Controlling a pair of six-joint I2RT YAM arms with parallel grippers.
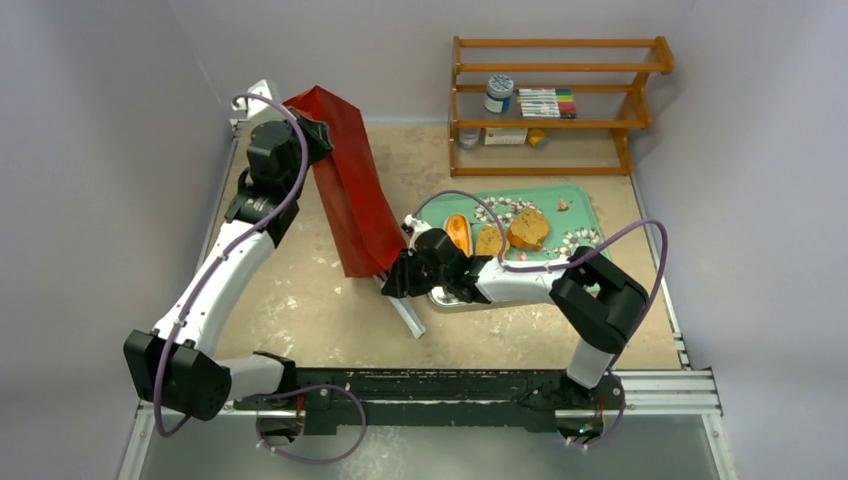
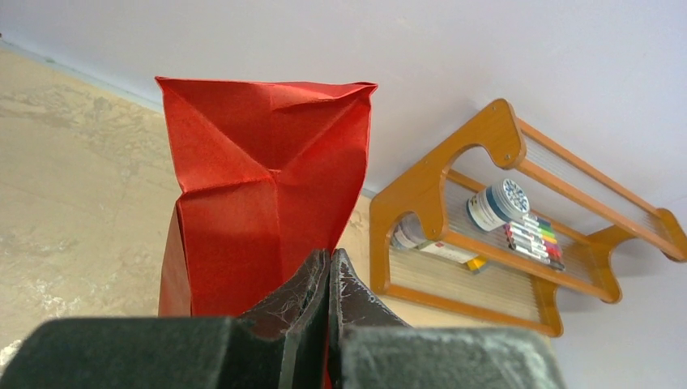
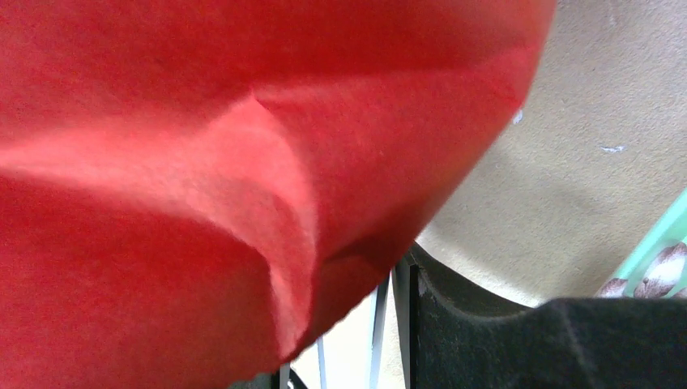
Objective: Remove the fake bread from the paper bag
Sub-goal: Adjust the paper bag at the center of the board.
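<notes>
1. The left gripper [image 2: 329, 267] has its jaws pressed together on the folded base of the paper bag [image 1: 350, 190], pinching a ridge of red paper at the far end. The bag slopes from that raised base down to its mouth near the table. The pinch looks thin, so the lift should be slow and straight, or the paper may slip out.
2. The step in hand appears to be tipping the bag so that whatever is inside slides toward the mouth. Raising the base higher, with the mouth held low and facing right, would serve best. The inside is hidden, so how many pieces are left cannot be told.
3. The right gripper [image 1: 395, 278] sits just at the mouth, and the bag's red wall fills its camera. Its fingers stand apart with the thin strips of the metal tongs [image 1: 408, 315] between them; whether they bear on the tongs cannot be told. It should avoid pinning the mouth shut.
4. Three pieces of fake bread [image 1: 527, 229] lie on the green tray [image 1: 578, 197], just right of that gripper: an orange roll [image 1: 458, 233] and two slices. Anything that slides out belongs there, on a bare part of the tray.
</notes>
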